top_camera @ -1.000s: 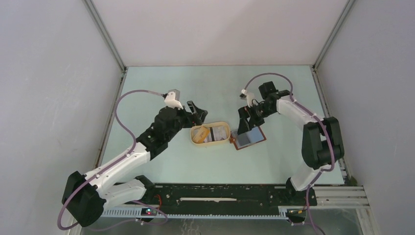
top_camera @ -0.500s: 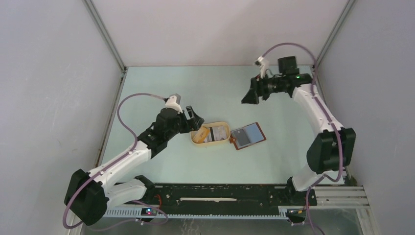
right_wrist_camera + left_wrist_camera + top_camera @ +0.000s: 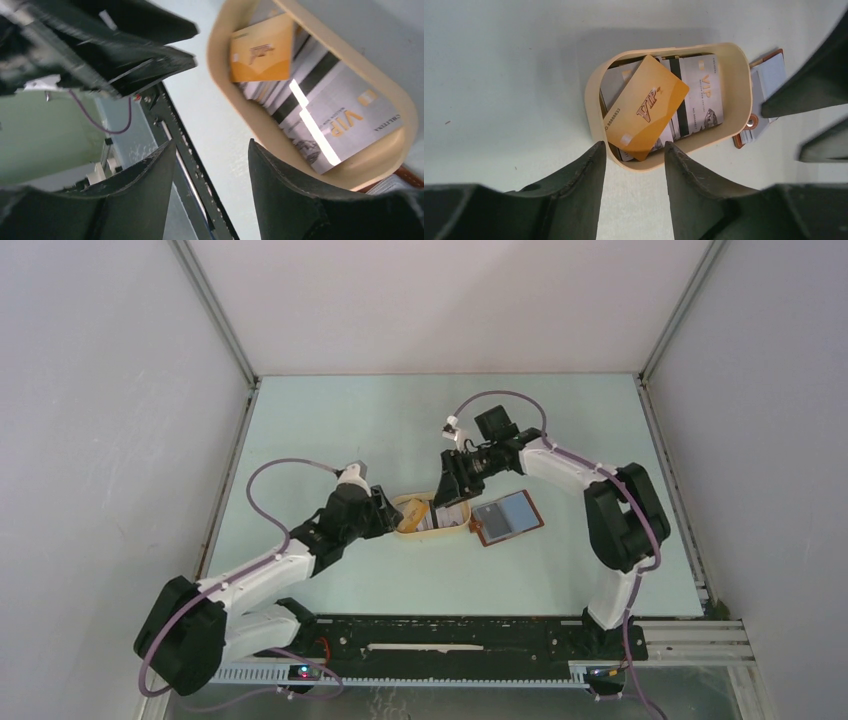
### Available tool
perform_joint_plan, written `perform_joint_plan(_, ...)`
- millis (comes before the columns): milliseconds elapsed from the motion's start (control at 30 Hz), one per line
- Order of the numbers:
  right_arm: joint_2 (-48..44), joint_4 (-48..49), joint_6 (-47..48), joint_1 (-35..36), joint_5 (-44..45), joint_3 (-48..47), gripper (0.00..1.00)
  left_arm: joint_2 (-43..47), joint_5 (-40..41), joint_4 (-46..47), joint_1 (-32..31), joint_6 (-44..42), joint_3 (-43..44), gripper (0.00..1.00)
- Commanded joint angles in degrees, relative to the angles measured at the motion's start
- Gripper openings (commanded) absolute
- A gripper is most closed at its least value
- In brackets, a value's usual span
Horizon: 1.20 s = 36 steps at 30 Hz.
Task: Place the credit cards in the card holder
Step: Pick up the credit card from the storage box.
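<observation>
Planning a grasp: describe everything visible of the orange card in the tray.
The orange card is thin glossy plastic with rounded corners, printed VIP with a number along one edge. It lies face up, skewed, atop the whitish cards inside the cream oval tray, one corner at the tray's wall.

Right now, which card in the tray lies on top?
The orange-gold VIP card, lying askew over the whitish striped cards beneath it.

orange card (image 3: 646,102): "VIP" + no. 8888… | white card (image 3: 700,90): "VIP", rest illeg.
</observation>
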State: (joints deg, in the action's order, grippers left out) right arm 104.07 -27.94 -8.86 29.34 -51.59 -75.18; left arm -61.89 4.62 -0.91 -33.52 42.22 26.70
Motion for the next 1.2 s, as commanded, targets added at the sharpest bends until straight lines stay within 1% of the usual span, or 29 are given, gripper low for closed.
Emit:
perform_joint_plan(0,4.1,4.6,-8.7,1.7,8.2,-2.3,0.60,-1.5,1.9,4.4,0.3,0.9,-0.3,0.50)
perform_joint_plan(33,4.9,4.8,-9.4,1.9,9.5,-2.4,0.56,-1.8,1.8,5.1,0.3,0.9,-0.5,0.50)
perform_joint_plan(200,8.5,6.9,-11.3,2.3,12.6,-3.8,0.47,-4.4,0.3,7.1,1.0,0.5,-0.7,0.46)
perform_joint_plan(367,11.3,7.0,-12.3,2.7,13.5,-4.8,0.45,-7.1,-0.7,7.9,1.4,0.2,-0.3,0.43)
perform_joint_plan(467,11.6,7.0,-12.6,2.8,15.8,-4.8,0.37,-8.1,-1.2,8.2,1.6,0.4,-0.4,0.41)
perform_joint_plan(500,11.7,6.8,-12.7,2.9,16.9,-4.8,0.31,-8.3,-1.3,8.3,1.7,0.5,-0.4,0.41)
perform_joint_plan(633,12.2,5.8,-12.0,3.5,19.5,-5.2,0.23,-8.9,-1.8,8.5,1.9,0.5,-0.2,0.40)
perform_joint_plan(667,12.4,5.4,-11.8,3.8,19.8,-5.5,0.22,-9.1,-1.9,8.5,2.0,0.5,-0.1,0.40)
perform_joint_plan(967,14.7,3.0,-10.7,6.2,21.0,-7.9,0.22,-11.7,-4.2,9.2,2.2,0.5,0.7,0.39)
perform_joint_plan(1033,15.0,3.0,-10.7,6.3,20.1,-8.2,0.25,-12.0,-4.2,9.3,2.2,0.6,0.6,0.39)
perform_joint_plan(1167,15.2,3.8,-10.9,6.5,16.6,-8.6,0.34,-12.4,-5.8,9.4,2.3,0.7,0.5,0.39)
